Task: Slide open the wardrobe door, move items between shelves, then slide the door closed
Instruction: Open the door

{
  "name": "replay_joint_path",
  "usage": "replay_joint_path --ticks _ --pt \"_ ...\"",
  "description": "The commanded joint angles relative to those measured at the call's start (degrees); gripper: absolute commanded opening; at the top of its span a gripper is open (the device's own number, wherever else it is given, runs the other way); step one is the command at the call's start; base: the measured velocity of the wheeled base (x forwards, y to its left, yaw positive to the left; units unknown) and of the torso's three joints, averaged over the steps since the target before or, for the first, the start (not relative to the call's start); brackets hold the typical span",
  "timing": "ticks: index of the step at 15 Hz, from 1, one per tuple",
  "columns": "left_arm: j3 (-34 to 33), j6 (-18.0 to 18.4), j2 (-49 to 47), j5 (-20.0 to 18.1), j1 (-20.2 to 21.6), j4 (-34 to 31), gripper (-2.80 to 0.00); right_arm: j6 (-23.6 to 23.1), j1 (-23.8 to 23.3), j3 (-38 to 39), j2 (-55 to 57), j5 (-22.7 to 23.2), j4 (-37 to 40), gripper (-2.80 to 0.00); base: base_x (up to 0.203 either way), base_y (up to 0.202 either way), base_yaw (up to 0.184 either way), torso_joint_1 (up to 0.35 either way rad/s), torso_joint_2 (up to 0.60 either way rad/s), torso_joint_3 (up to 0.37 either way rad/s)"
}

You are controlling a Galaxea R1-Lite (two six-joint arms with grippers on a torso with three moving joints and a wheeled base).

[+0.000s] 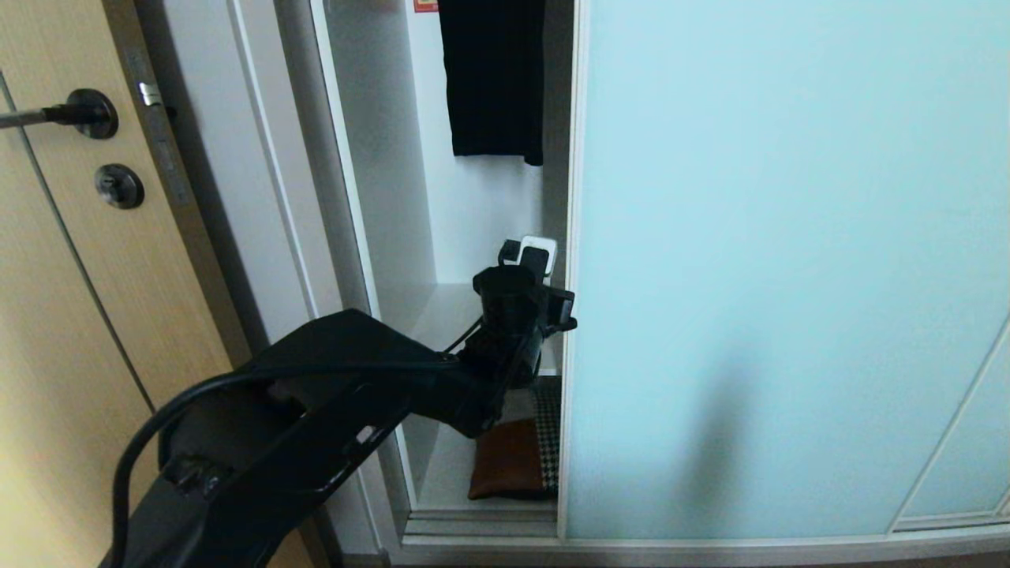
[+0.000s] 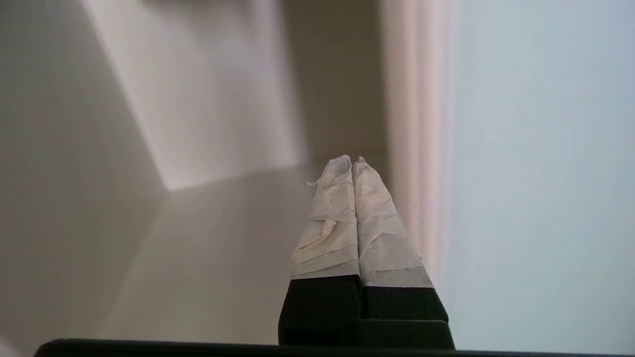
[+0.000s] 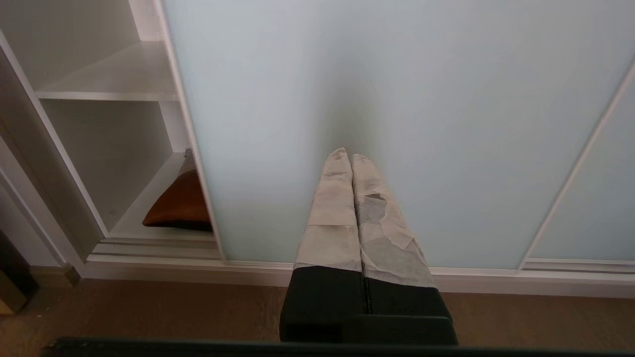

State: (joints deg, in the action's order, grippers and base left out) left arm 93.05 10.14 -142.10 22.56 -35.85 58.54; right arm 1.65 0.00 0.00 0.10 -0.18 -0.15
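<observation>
Wardrobe gap open on the left side; sliding wardrobe door (image 1: pixel 789 260), frosted pale aqua glass in a thin silver-grey frame, covers the rest of the front. Left gripper (image 2: pixel 352 161) reaches into the gap, taped fingers (image 2: pixel 330 223) pressed together, nothing between them. Door's frame edge runs just beside the fingers on one side; contact with it can't be confirmed, wrist view is blurred there. Ahead of the fingertips is the white back wall of the compartment, under them the upper shelf (image 1: pixel 450 312), a flat white board. In the head view the left arm comes in from the lower left, its wrist sitting at the door's edge above the shelf front.

Cushion (image 1: pixel 513 465), rust-brown with a houndstooth strip, lies on the lower shelf (image 1: pixel 442 473), below the left fingers and partly tucked behind the door edge. Black garment (image 1: pixel 493 75) hangs inside the wardrobe, well above the fingers.

Right gripper (image 3: pixel 349 153) is outside the wardrobe, fingers closed on nothing, tips pointing at the glass panel; whether they touch it is unclear. Cushion shows off to the side of these fingers, inside the opening, with wooden floor (image 3: pixel 149 312) beneath.

Light wooden door (image 1: pixel 71 315) with black lever handle (image 1: pixel 79 114) stands left of the wardrobe.
</observation>
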Motion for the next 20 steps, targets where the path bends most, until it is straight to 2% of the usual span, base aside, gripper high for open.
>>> replay_joint_path --ticks 1,5,8,12,16,18,20 --pt "-0.05 0.34 2.34 0.52 0.87 0.65 -2.80 0.02 0.00 0.00 0.08 0.01 -0.02 -2.80 0.000 0.000 0.000 0.000 0.00 0.000" --pt "-1.95 0.29 9.46 1.56 8.19 2.80 -2.80 0.02 0.00 0.00 0.08 0.01 -0.02 -2.80 0.000 0.000 0.000 0.000 0.00 0.000" --pt "-9.45 0.03 18.34 1.56 13.24 2.92 -2.80 0.02 0.00 0.00 0.08 0.01 -0.02 -2.80 0.000 0.000 0.000 0.000 0.00 0.000" --pt "-28.12 0.44 31.91 1.61 18.33 2.36 -2.80 0.02 0.00 0.00 0.08 0.01 0.05 -2.80 0.000 0.000 0.000 0.000 0.00 0.000" --pt "-50.22 0.40 47.96 1.55 26.84 2.44 -2.80 0.02 0.00 0.00 0.08 0.01 -0.02 -2.80 0.000 0.000 0.000 0.000 0.00 0.000" --pt "-60.41 -0.31 56.18 1.50 30.77 2.69 -2.80 0.02 0.00 0.00 0.08 0.01 -0.02 -2.80 0.000 0.000 0.000 0.000 0.00 0.000" --pt "-71.68 -2.43 65.48 1.58 32.57 2.74 -2.80 0.02 0.00 0.00 0.08 0.01 -0.01 -2.80 0.000 0.000 0.000 0.000 0.00 0.000"
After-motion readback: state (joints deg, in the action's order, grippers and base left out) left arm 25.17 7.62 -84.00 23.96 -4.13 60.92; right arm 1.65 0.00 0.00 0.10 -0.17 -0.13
